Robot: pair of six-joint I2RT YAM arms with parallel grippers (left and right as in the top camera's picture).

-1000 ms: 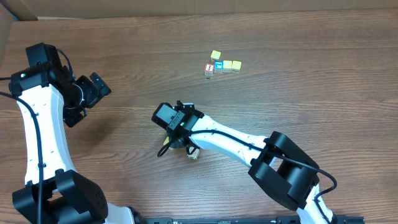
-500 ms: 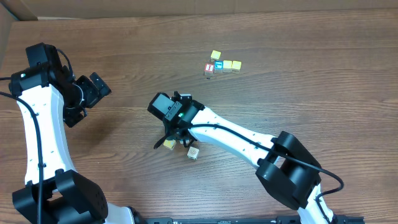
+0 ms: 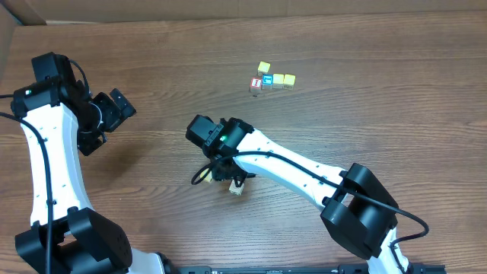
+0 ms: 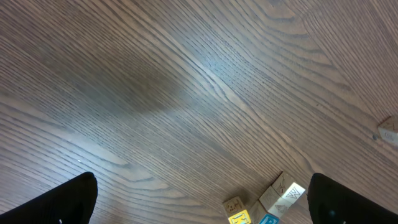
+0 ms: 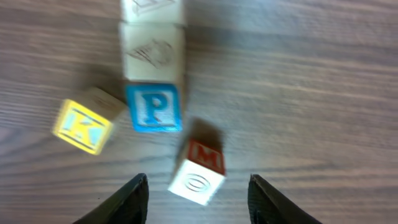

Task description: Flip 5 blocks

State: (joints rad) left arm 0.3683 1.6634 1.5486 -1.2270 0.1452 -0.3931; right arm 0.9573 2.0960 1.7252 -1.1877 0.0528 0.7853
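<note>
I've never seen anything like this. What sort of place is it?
Probably a robotics lab or test bench: two robot arms stand at a wooden table, with a few toy alphabet blocks to handle.

**Materials and finishes**
The table point(image 5: 311, 74) under the right gripper point(image 5: 198, 198) is dark, smooth wood grain with a slight sheen. Its fingers point(image 5: 134, 200) are matt black plastic. Ahead of them the blocks point(image 5: 153, 107) are wood, with faces bare cream or painted yellow and blue. The red-faced cube point(image 5: 202, 163) nearest the fingers is painted likewise. The arm shell point(image 3: 289, 164) behind is smooth white plastic.
</note>
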